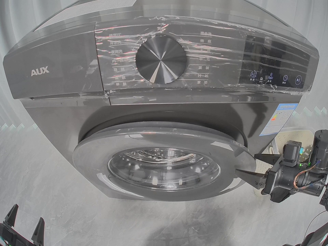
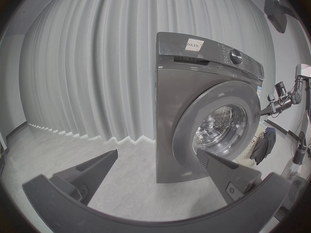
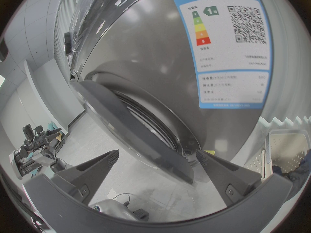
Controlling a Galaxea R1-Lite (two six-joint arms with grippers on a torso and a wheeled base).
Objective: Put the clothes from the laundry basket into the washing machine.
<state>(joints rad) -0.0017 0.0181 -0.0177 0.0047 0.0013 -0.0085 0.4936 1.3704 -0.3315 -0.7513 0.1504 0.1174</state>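
Two end effectors frame a grey front-loading washing machine (image 1: 160, 99), and you read the hazards from left to right. Low at the left, the left end effector (image 1: 26, 218) hangs released, its two dark fingers spread and holding nothing, well apart from the machine. If the door hinges on that side, as it appears to, a wide swing could carry it toward this arm, so weigh that before you pull.

At the centre, the round glass door (image 1: 164, 168) stands slightly ajar, its right edge lifted off the front panel, with the steel drum visible behind the glass. At the door's right edge, the right end effector (image 1: 247, 164) is released too. One finger sits in front of the rim and one behind it, with nothing clamped. The rim looks smooth and curved. Pull without closing and the fingers will likely slide off, letting the door fall back shut. Close too deep and the inner finger may jam against the front panel.

Farther right, just beside the machine, sits the pale perforated laundry basket (image 1: 294, 135). It is near the right arm, which could nudge it on a backward pull. Dark clothes (image 2: 264, 144) drape over the basket's edge, none in the drum yet, and a knock could tip them onto the floor.
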